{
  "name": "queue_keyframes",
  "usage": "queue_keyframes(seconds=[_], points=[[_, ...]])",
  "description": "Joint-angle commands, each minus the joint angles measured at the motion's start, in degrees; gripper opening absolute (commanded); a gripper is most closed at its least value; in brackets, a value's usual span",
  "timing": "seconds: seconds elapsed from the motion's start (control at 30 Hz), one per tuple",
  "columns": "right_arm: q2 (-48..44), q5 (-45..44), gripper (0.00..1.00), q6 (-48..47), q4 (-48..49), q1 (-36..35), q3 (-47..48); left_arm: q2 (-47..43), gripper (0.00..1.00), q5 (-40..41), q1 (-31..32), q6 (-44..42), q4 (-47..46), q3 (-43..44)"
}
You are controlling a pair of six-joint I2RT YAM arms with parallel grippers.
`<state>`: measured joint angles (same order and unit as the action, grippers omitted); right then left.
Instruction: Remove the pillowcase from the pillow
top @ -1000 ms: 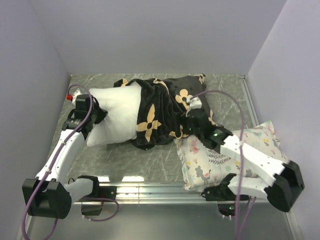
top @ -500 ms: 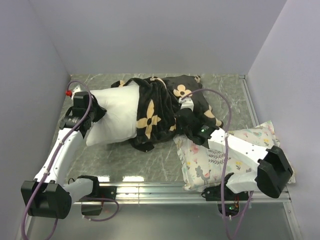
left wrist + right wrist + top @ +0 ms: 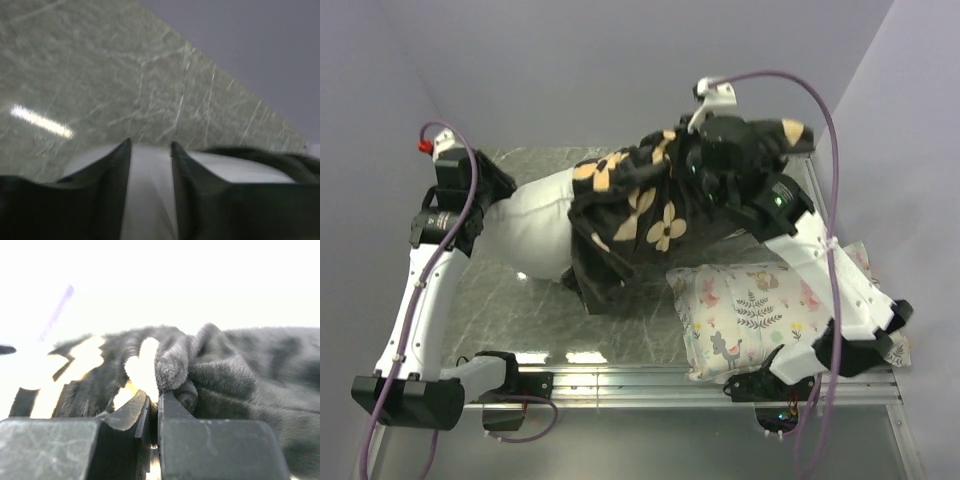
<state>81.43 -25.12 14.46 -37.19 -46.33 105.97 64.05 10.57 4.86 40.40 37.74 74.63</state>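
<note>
**Q:** Where does the pillowcase lie, and what has changed?

**A:** It hangs in the upper centre of the overhead view, bunched and raised off the table. A second ago it lay rumpled on the table at the centre. Its left edge still wraps the right end of the pillow, whose white body runs out towards the left of the frame.

**Q:** What lifts it?

**A:** The right gripper, in the upper right of the overhead view. Its jaws stood wide a second ago; they are now closed tight on a plush fold, as the wrist view shows.

**Q:** And the left gripper?

**A:** It has risen to the upper left, at the bare end of the pillow. Its fingers are narrowly parted, with white fabric in the gap. Whether they still pinch it cannot be told.

**Q:** What does this mean for the task?

**A:** The stripping pull appears under way, but the cover is not yet free. If the left hold is loosening, the pillow may follow the cover.

**Q:** Anything else nearby?

**A:** A floral pillow rests at lower right, just below the lifted cover.
</note>
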Motion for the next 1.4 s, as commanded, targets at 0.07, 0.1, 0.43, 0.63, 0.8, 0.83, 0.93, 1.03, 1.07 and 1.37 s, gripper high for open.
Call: queue_keyframes(seconds=[0.07,0.1,0.43,0.63,0.8,0.83,0.93,1.03,1.07,1.37], points=[[16.81,2.00,0.00,-1.10,0.62,4.66,10.31,5.38,0.70,-0.10,-0.56,-1.99,-2.84,5.88],[19.62,3.14,0.00,-0.92,1.85,5.19,7.52,5.38,0.73,-0.80,-0.56,-2.26,-3.19,5.70],[34.32,15.72,0.21,4.53,5.20,12.14,7.31,-3.48,0.84,-5.29,-0.56,-1.74,-5.12,-2.53],[28.18,15.46,0.71,4.17,6.52,12.66,5.47,-9.73,0.93,-12.49,-0.47,8.19,-9.86,-19.04],[20.99,14.93,0.77,3.74,6.69,12.66,1.45,-13.77,0.99,-14.69,-0.38,14.00,-15.85,-28.57],[20.01,15.36,0.78,3.74,6.60,12.58,0.56,-13.69,0.99,-16.09,-0.29,14.09,-16.29,-29.71],[15.27,15.89,0.79,3.12,7.39,11.70,-5.49,-14.04,0.99,-17.68,0.23,13.91,-17.34,-31.55],[9.82,16.24,0.80,2.33,11.42,9.59,-15.68,-14.22,0.99,-20.40,0.59,13.65,-20.94,-34.28],[7.71,17.20,0.81,2.24,12.83,8.98,-18.49,-13.61,0.99,-21.89,0.59,13.39,-21.82,-34.72],[10.14,21.26,0.82,2.15,21.20,6.16,-31.36,-0.16,0.87,-18.04,1.38,14.53,-27.01,-36.75]])
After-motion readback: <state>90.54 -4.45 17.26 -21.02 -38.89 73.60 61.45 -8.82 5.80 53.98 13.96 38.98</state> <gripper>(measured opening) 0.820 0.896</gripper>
